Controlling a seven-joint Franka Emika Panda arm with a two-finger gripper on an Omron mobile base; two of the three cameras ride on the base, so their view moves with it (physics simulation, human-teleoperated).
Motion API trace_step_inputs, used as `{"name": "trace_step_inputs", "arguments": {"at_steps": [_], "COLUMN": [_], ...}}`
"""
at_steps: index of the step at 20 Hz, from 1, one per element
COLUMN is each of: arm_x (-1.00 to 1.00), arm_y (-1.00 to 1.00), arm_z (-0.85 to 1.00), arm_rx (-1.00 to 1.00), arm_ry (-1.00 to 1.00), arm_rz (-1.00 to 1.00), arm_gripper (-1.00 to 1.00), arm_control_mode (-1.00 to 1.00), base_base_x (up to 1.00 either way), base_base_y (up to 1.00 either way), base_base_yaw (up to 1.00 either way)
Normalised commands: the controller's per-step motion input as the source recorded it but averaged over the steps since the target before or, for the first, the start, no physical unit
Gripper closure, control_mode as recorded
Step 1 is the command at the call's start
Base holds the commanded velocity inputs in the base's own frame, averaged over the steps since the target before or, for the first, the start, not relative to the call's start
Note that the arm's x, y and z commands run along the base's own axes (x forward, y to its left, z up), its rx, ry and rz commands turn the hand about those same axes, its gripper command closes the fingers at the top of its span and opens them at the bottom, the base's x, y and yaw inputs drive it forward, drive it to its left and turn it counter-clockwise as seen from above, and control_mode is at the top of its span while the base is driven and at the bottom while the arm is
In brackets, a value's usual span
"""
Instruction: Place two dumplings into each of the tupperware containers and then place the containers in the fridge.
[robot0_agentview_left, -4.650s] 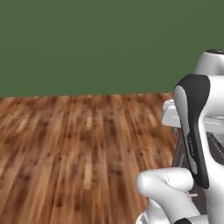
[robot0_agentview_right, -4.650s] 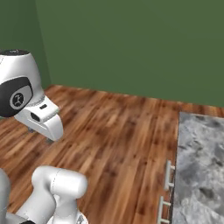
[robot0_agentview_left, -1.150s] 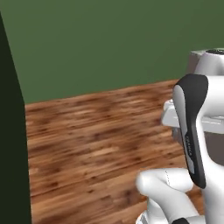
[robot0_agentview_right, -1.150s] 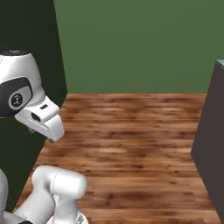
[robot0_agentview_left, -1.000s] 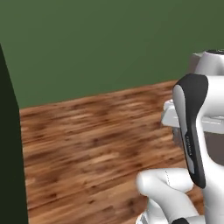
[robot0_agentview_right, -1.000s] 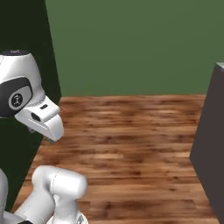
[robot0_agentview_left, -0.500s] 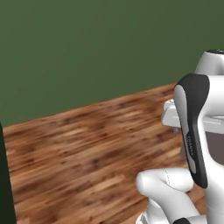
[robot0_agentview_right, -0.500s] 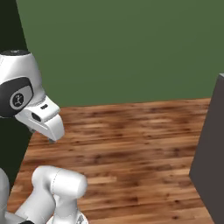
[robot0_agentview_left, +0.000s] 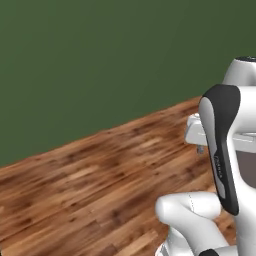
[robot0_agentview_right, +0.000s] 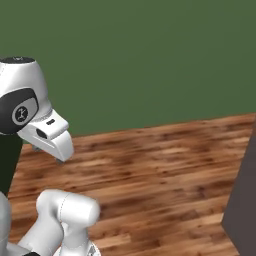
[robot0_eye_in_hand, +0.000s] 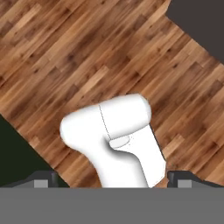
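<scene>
The dumplings, the tupperware containers and the fridge are out of view. In the hand view my gripper (robot0_eye_in_hand: 113, 180) points down at the wooden floor (robot0_eye_in_hand: 65, 57). Its two dark fingertips (robot0_eye_in_hand: 41, 179) stand far apart at the bottom corners, so it is open with nothing held. My arm is folded close over the base, with the hand (robot0_agentview_right: 50, 136) tucked beside the upper link in the right base view.
A plain green wall (robot0_agentview_left: 100, 65) runs behind a brown plank floor (robot0_agentview_left: 85, 190). A dark grey panel (robot0_agentview_right: 246, 200) stands at the right edge of the right base view, and a dark block (robot0_eye_in_hand: 201, 19) fills the hand view's top right corner. A dark strip (robot0_agentview_right: 9, 160) lies at the far left.
The whole picture has swung, so the base has turned. The dark panel slid out of the left base view's left side, and the wall line tilted. The arm keeps its folded pose.
</scene>
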Motion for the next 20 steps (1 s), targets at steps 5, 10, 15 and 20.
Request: {"name": "trace_step_inputs", "arguments": {"at_steps": [5, 10, 15, 20], "arm_x": [0.0, 0.0, 0.0, 0.0], "arm_y": [0.0, 0.0, 0.0, 0.0], "arm_z": [0.0, 0.0, 0.0, 0.0], "arm_rx": [0.0, 0.0, 0.0, 0.0], "arm_ry": [0.0, 0.0, 0.0, 0.0], "arm_rz": [0.0, 0.0, 0.0, 0.0], "arm_gripper": [-1.0, -1.0, -1.0, -1.0], "arm_control_mode": [1.0, 1.0, 1.0, 1.0], "base_base_x": [1.0, 1.0, 0.81, 0.66], "base_base_y": [0.62, 0.69, 0.73, 0.71], "base_base_yaw": [-0.35, -0.45, -0.64, -0.72]}}
